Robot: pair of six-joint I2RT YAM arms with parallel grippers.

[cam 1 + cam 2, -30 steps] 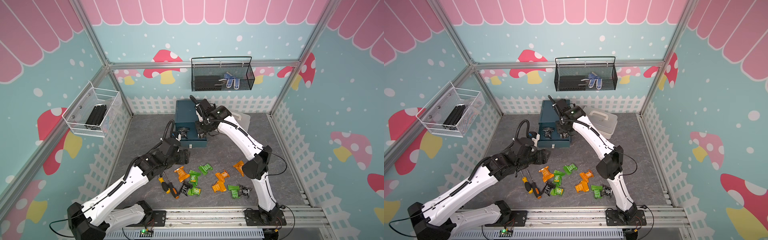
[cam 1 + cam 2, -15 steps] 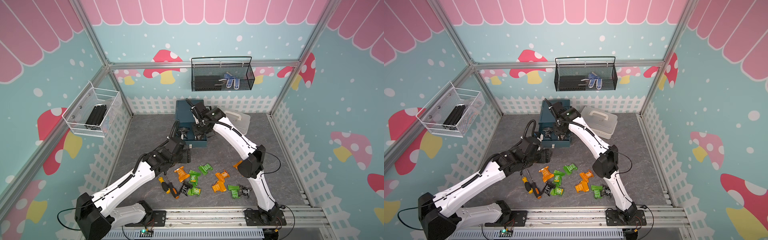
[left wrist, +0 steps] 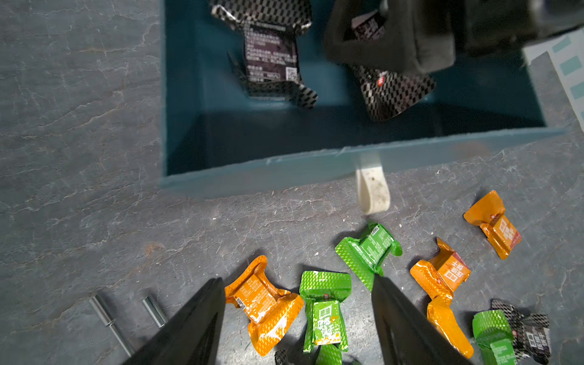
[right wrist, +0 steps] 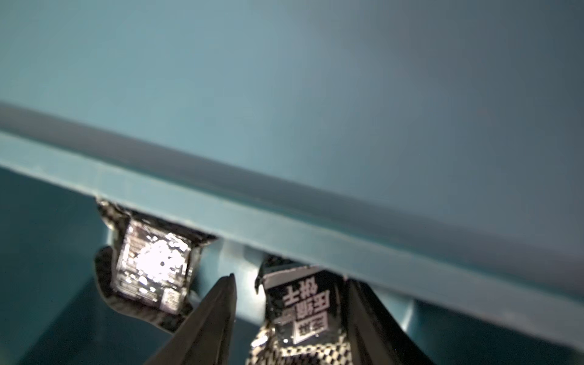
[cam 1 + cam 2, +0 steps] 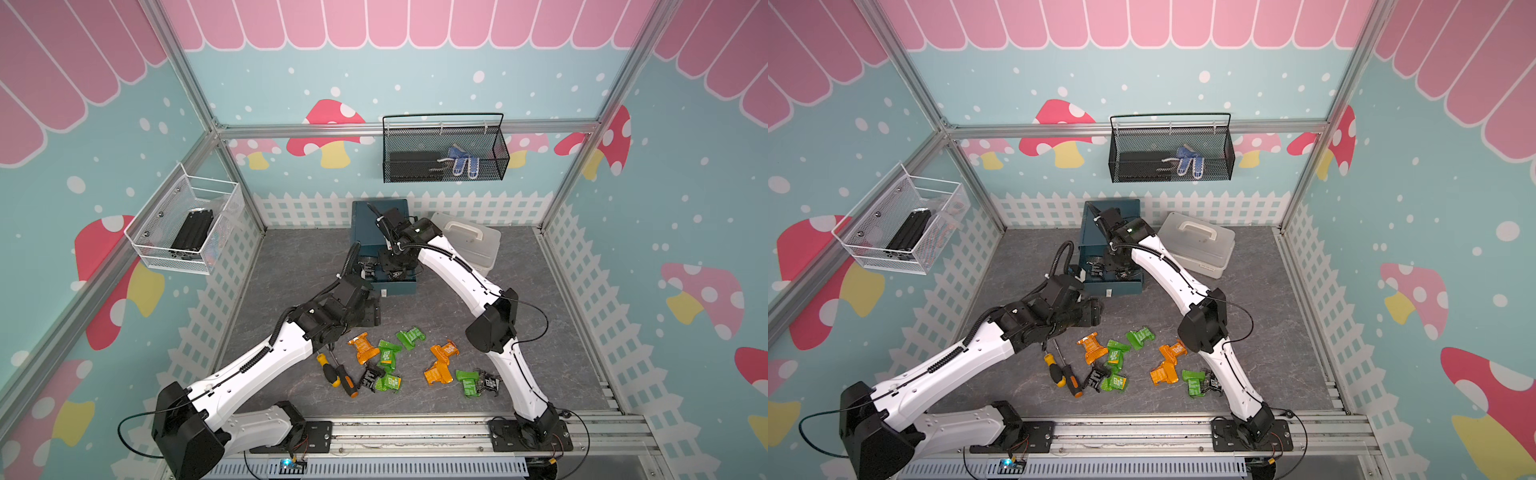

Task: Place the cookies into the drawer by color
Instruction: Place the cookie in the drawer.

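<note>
teal drawer (image 5: 397,287), pulled out at the centre of both top views, holds two black cookies (image 3: 271,53). right gripper (image 4: 290,281) stands part open around one, gap showing. left gripper (image 3: 297,279) gapes wide, empty, above orange and green cookies (image 5: 386,358) at lower centre.

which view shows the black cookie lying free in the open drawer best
Left wrist view: the black cookie lies nearly whole in the drawer. Right wrist view: glared, partly under an edge. Both top views: a speck.
</note>
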